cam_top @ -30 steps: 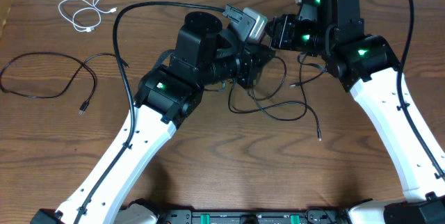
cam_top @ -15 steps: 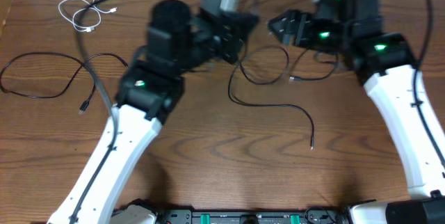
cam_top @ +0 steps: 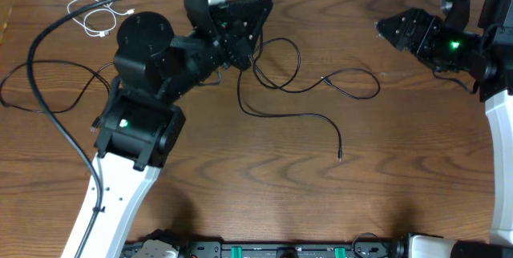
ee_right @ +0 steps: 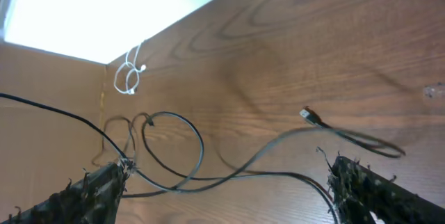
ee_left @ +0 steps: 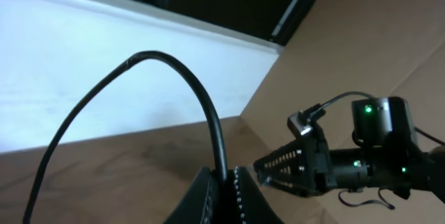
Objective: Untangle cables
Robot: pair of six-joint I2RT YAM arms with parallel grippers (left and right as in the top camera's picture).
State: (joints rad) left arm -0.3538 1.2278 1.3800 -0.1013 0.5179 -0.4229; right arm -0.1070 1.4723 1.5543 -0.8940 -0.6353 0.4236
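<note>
Overhead: straight down on brown wood-grain table (cam_top: pixel 264 194). Left wrist: level across table, facing white far wall (ee_left: pixel 83 64). Right wrist: above table, tilted down; shares small white coiled cord (ee_right: pixel 129 76) with overhead.

Soft even light, blown-out white glare, slight blur

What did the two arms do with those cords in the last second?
The arms pulled apart: the left gripper swung leftward, still shut on a black cord, which stretched out, while the right gripper backed off rightward and opened, apparently letting go. The white cord stayed put.
</note>
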